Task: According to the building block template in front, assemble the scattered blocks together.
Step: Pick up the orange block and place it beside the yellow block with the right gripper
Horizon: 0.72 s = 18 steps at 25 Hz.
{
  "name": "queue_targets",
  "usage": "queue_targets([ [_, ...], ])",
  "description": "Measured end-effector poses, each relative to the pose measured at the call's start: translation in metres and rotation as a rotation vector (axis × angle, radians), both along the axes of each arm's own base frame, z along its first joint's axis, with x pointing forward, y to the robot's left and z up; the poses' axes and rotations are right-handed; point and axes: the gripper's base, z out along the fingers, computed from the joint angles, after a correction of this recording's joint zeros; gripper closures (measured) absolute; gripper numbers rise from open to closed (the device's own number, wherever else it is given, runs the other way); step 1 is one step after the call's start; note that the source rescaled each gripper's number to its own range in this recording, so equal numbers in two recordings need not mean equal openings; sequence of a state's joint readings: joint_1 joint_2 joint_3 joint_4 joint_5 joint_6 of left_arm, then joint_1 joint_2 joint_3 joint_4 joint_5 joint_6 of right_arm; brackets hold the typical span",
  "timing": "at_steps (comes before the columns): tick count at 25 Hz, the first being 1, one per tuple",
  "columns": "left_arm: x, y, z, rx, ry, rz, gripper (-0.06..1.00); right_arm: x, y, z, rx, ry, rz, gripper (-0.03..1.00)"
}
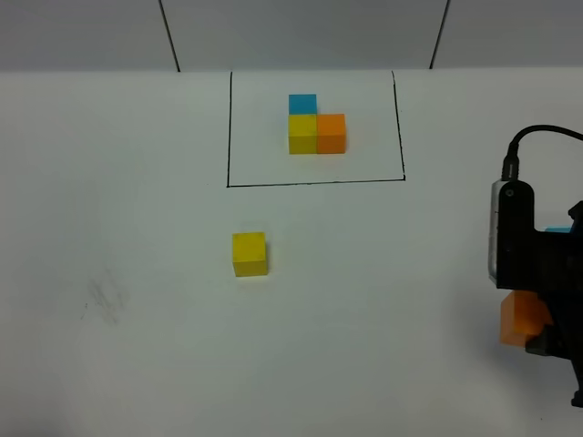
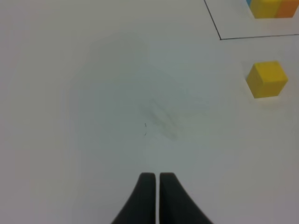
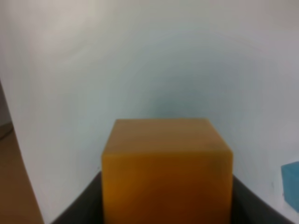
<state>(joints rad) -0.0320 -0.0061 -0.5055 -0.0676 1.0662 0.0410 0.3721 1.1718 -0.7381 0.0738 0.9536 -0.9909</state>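
Observation:
The template (image 1: pixel 315 125) is a blue, yellow and orange cube trio inside a black drawn rectangle at the back; its corner shows in the left wrist view (image 2: pixel 270 8). A loose yellow cube (image 1: pixel 249 253) sits in front of the frame and also shows in the left wrist view (image 2: pixel 266 79). My right gripper (image 1: pixel 537 332) at the right edge is shut on the loose orange cube (image 1: pixel 521 320), which fills the right wrist view (image 3: pixel 167 170). A loose blue cube (image 1: pixel 556 228) peeks out behind the right arm and shows in the right wrist view (image 3: pixel 291 185). My left gripper (image 2: pixel 155 179) is shut and empty, left of the yellow cube.
The white table (image 1: pixel 137 228) carries a faint grey smudge (image 1: pixel 105 300) at the left front, also in the left wrist view (image 2: pixel 161 119). The right arm's black body and cable (image 1: pixel 524 218) stand at the right edge.

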Motion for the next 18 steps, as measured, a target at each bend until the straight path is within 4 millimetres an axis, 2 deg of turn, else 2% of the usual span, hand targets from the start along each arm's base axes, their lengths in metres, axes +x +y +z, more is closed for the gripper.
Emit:
queue_targets([
  [6,0.0,0.0,0.0,0.0,0.0,0.0,0.94,0.002,0.0071,0.0019,0.08,-0.025,0.008,0.45],
  [18,0.0,0.0,0.0,0.0,0.0,0.0,0.94,0.0,0.008,0.0016,0.088,-0.003,0.017,0.45],
])
